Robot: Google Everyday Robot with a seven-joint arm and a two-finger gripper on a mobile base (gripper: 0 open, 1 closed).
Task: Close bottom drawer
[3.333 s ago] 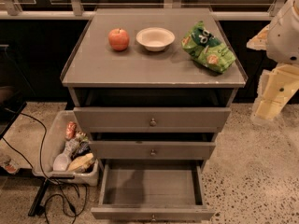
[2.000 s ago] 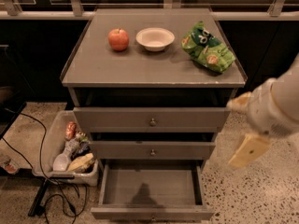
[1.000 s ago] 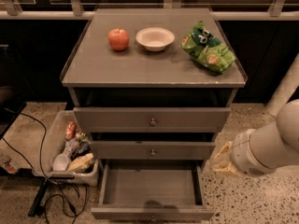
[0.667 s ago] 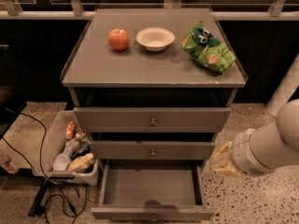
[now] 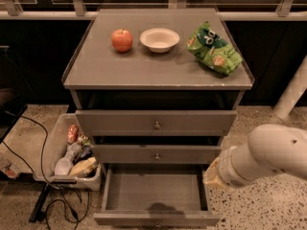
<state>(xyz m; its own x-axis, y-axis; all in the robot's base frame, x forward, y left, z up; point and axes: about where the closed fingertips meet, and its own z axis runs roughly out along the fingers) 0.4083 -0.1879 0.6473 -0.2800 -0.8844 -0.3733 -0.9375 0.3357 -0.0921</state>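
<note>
Grey-brown wood fills my one camera view: the bottom drawer (image 5: 125,218) stands pulled well out at the foot of the cabinet (image 5: 96,71), below the middle drawer (image 5: 124,154) and the top drawer (image 5: 115,122). My gripper (image 5: 212,174) sits low on the right, just beside the open drawer's right wall, at the end of the white arm (image 5: 273,152); it is closed. Up top: an apple (image 5: 122,40), a white bowl (image 5: 159,39), a green chip bag (image 5: 214,49). A bin (image 5: 53,143) of bits sits on the floor, left.
</note>
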